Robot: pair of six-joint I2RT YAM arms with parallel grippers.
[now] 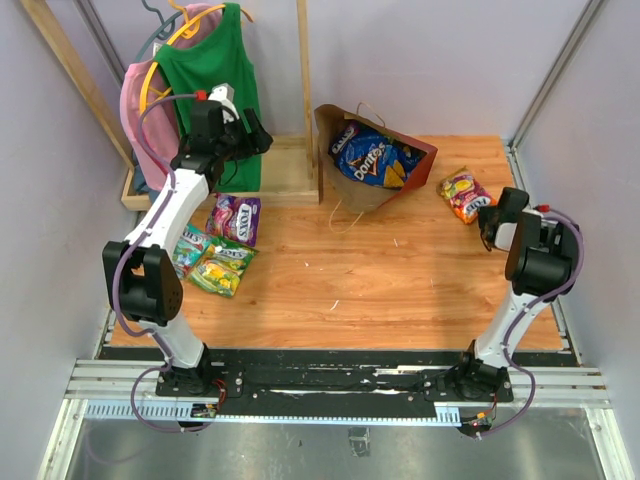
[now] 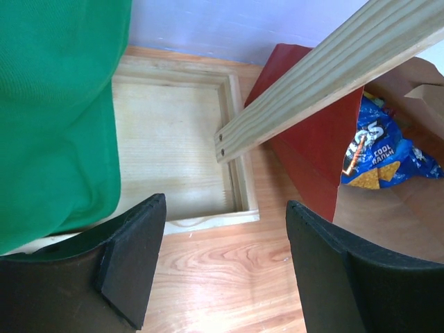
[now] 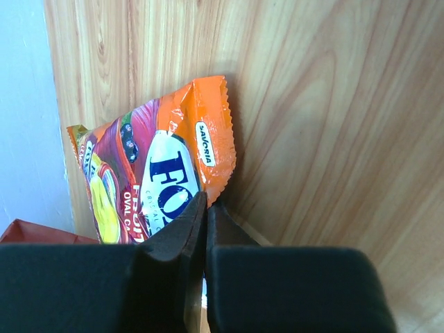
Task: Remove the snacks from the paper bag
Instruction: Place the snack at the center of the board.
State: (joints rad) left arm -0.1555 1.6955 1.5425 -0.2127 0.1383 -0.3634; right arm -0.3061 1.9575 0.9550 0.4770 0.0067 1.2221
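The paper bag (image 1: 395, 185), red outside and brown inside, lies on its side at the back with its mouth toward me. A blue Doritos bag (image 1: 372, 155) is inside it. My left gripper (image 1: 255, 135) is open and empty, above the table left of the bag. In the left wrist view the gripper (image 2: 225, 260) faces the bag's red wall (image 2: 312, 152) and the Doritos bag (image 2: 378, 149). My right gripper (image 1: 489, 222) is shut, with the corner of an orange candy packet (image 3: 159, 159) at its tips (image 3: 206, 208). That packet (image 1: 463, 193) rests on the table at the right back. Purple (image 1: 235, 218), teal (image 1: 190, 248) and green-yellow (image 1: 220, 270) packets lie at the left.
A wooden rack stands at the back left, with a tray base (image 2: 173, 139) and an upright post (image 2: 326, 76) just left of the bag. A green garment (image 2: 55, 104) and a pink one (image 1: 140, 95) hang on it. Walls close in on both sides.
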